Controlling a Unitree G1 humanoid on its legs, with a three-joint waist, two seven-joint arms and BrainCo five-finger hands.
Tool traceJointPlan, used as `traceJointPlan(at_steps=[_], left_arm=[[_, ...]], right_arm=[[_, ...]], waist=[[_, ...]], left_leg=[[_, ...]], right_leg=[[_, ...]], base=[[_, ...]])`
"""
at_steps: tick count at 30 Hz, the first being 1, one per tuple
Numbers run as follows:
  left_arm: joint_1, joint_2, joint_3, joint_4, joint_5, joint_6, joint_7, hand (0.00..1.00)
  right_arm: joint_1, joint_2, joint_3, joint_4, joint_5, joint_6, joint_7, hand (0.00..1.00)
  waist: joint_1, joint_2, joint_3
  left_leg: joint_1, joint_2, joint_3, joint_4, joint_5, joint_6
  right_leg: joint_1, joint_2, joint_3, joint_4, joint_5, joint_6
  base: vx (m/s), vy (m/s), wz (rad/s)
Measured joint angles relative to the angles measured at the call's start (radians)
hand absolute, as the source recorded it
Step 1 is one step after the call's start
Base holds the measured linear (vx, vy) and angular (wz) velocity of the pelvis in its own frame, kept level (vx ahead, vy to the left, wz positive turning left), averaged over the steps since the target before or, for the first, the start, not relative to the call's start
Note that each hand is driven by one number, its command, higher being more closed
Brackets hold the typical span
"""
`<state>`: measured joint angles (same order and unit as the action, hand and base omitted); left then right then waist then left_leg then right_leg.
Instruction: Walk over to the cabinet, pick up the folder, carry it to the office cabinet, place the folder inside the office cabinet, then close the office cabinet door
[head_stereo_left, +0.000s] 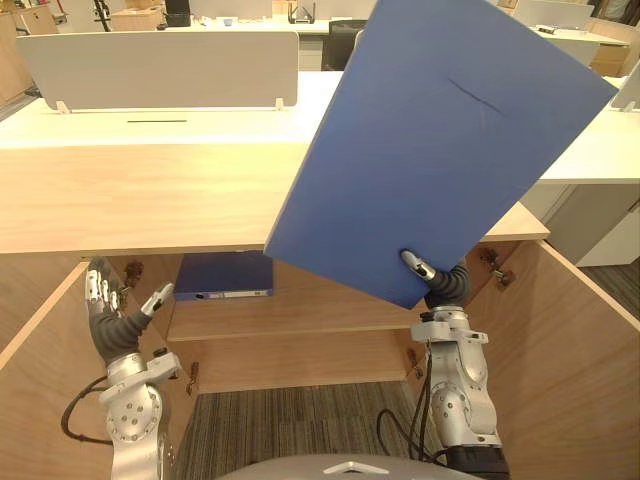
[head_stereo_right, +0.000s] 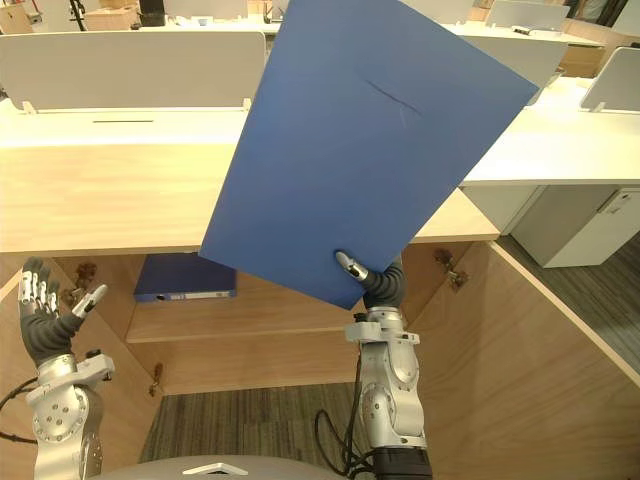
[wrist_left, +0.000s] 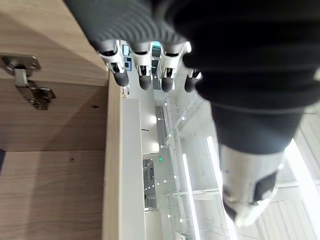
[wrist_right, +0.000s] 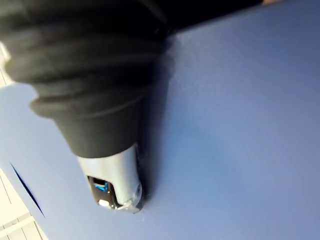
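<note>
The right hand (head_stereo_left: 432, 278) pinches the blue folder (head_stereo_left: 440, 150) at its lowest corner, thumb on the near face. The fingers behind are hidden, so the hold is probably shallow. The folder rises high above the hand, its long axis leaning up and to the robot's right, over the cabinet top (head_stereo_left: 130, 205). The open shelf (head_stereo_left: 310, 312) lies below and ahead of this hand, with 1 blue binder (head_stereo_left: 222, 276) on its left part. The right forearm reaches forward, tilted somewhat up. The left hand (head_stereo_left: 105, 300) hovers by the left door (head_stereo_left: 40, 350), fingers spread and empty.
</note>
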<state>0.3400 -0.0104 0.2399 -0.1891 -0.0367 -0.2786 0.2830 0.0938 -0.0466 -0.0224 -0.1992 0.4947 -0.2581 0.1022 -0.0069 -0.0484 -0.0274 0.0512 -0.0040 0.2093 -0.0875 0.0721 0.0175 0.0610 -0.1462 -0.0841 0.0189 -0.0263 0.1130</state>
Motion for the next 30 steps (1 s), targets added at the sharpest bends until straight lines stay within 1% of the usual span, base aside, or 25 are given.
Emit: traceJointPlan(at_steps=[4, 5, 8, 10, 11, 13, 14, 16, 18, 22, 25, 27, 28, 29, 30], left_arm=[[0.014, -0.008, 0.005, 0.159, -0.001, 0.036, -0.017, 0.0], [0.015, -0.008, 0.009, 0.258, -0.002, 0.054, -0.036, 0.0], [0.012, -0.008, 0.018, 0.421, -0.002, 0.09, -0.071, 0.0], [-0.001, -0.007, 0.04, 0.587, -0.002, 0.121, -0.092, 0.0], [-0.004, -0.005, 0.045, 0.626, -0.002, 0.125, -0.095, 0.0], [-0.013, 0.012, 0.049, 0.767, -0.001, 0.142, -0.111, 0.0], [-0.016, 0.02, 0.047, 0.804, -0.001, 0.142, -0.115, 0.0], [-0.04, 0.051, 0.045, 0.933, 0.0, 0.147, -0.116, 0.0], [-0.051, 0.069, 0.044, 1.001, 0.002, 0.152, -0.119, 0.0], [-0.073, 0.09, 0.032, 1.088, 0.051, 0.157, -0.136, 0.0], [-0.082, 0.096, 0.025, 1.122, 0.075, 0.161, -0.145, 0.0], [-0.105, 0.105, -0.006, 1.125, 0.091, 0.163, -0.155, 0.0], [-0.131, 0.111, -0.027, 1.124, 0.1, 0.163, -0.157, 0.0], [-0.141, 0.111, -0.032, 1.124, 0.1, 0.162, -0.157, 0.0], [-0.167, 0.114, -0.043, 1.125, 0.1, 0.162, -0.156, 0.0]], right_arm=[[0.017, 0.002, -0.001, -0.061, -0.064, 0.0, -0.022, 1.0], [0.018, 0.002, 0.004, -0.06, -0.076, 0.0, -0.023, 1.0], [0.019, 0.003, 0.013, -0.059, -0.107, 0.001, -0.025, 1.0], [0.02, -0.001, 0.031, -0.055, -0.114, 0.001, -0.025, 1.0], [0.021, -0.001, 0.035, -0.053, -0.115, 0.001, -0.025, 1.0], [0.021, -0.004, 0.058, -0.023, -0.13, 0.001, -0.025, 1.0], [0.022, -0.005, 0.063, -0.011, -0.136, 0.002, -0.025, 1.0], [0.022, -0.008, 0.088, 0.043, -0.149, 0.002, -0.025, 1.0], [0.021, -0.024, 0.118, 0.088, -0.152, 0.005, -0.026, 1.0], [0.017, -0.082, 0.181, 0.111, -0.237, 0.017, -0.026, 1.0], [-0.007, -0.113, 0.236, 0.145, -0.292, 0.019, -0.025, 1.0], [-0.054, -0.137, 0.278, 0.179, -0.346, 0.022, -0.025, 1.0], [-0.097, -0.16, 0.307, 0.19, -0.377, 0.024, -0.025, 1.0], [-0.114, -0.167, 0.322, 0.19, -0.388, 0.024, -0.024, 1.0], [-0.153, -0.181, 0.34, 0.19, -0.408, 0.022, -0.025, 1.0]], waist=[[0.002, 0.001, 0.003], [0.005, -0.001, 0.004], [0.006, -0.001, 0.012], [0.006, -0.001, 0.027], [0.006, -0.001, 0.031], [0.004, -0.002, 0.036], [0.004, -0.003, 0.036], [0.006, -0.003, 0.04], [0.008, -0.002, 0.046], [0.009, 0.009, 0.077], [0.012, 0.015, 0.084], [0.015, 0.023, 0.121], [0.021, 0.026, 0.145], [0.022, 0.029, 0.153], [0.022, 0.029, 0.186]], left_leg=[[-0.007, 0.0, -0.015, 0.0, 0.0, -0.001], [-0.007, 0.0, -0.016, 0.0, -0.001, -0.002], [-0.011, 0.0, -0.017, 0.0, -0.002, -0.004], [-0.014, 0.001, -0.017, 0.0, -0.004, -0.006], [-0.014, 0.001, -0.017, 0.0, -0.004, -0.006], [-0.017, 0.003, -0.017, 0.0, -0.006, -0.009], [-0.017, 0.004, -0.017, 0.0, -0.007, -0.01], [-0.018, 0.004, -0.016, 0.0, -0.012, -0.01], [-0.019, 0.008, -0.016, 0.0, -0.015, -0.012], [-0.021, 0.014, -0.007, 0.001, -0.022, -0.015], [-0.031, 0.018, 0.014, 0.001, -0.027, -0.017], [-0.039, 0.022, 0.03, 0.007, -0.027, -0.017], [-0.063, 0.026, 0.051, 0.008, -0.019, -0.01], [-0.079, 0.027, 0.056, 0.009, -0.017, -0.009], [-0.109, 0.03, 0.064, 0.041, -0.023, -0.008]], right_leg=[[0.001, -0.002, -0.013, 0.0, -0.006, -0.001], [0.0, -0.002, -0.014, 0.0, -0.007, -0.001], [-0.003, -0.002, -0.014, 0.0, -0.01, -0.002], [-0.006, -0.002, -0.015, 0.0, -0.012, -0.003], [-0.007, -0.002, -0.015, 0.001, -0.012, -0.002], [-0.009, -0.001, -0.014, -0.001, -0.014, -0.004], [-0.009, 0.0, -0.013, -0.001, -0.015, -0.005], [-0.006, 0.005, -0.014, -0.009, -0.015, -0.006], [-0.006, 0.008, -0.014, -0.013, -0.015, -0.007], [-0.01, 0.013, -0.006, -0.017, -0.016, -0.008], [-0.034, 0.018, 0.017, -0.01, -0.015, -0.009], [-0.061, 0.023, 0.03, 0.011, -0.014, -0.009], [-0.113, 0.027, 0.055, 0.046, -0.016, -0.013], [-0.137, 0.028, 0.062, 0.057, -0.016, -0.013], [-0.165, 0.027, 0.073, 0.082, -0.017, -0.015]], base=[[0.01, -0.001, 0.1], [0.04, 0.0, 0.02], [0.01, 0.0, 0.01], [0.0, 0.0, 0.0], [0.0, 0.0, 0.0], [0.0, 0.0, 0.0], [0.03, -0.006, -0.01], [0.04, -0.01, -0.01], [0.0, 0.0, 0.0], [0.03, -0.013, -0.06], [0.03, -0.003, -0.22], [0.03, 0.0, -0.32], [-0.01, 0.008, -0.35], [-0.02, 0.011, -0.35], [-0.01, 0.001, -0.17]])
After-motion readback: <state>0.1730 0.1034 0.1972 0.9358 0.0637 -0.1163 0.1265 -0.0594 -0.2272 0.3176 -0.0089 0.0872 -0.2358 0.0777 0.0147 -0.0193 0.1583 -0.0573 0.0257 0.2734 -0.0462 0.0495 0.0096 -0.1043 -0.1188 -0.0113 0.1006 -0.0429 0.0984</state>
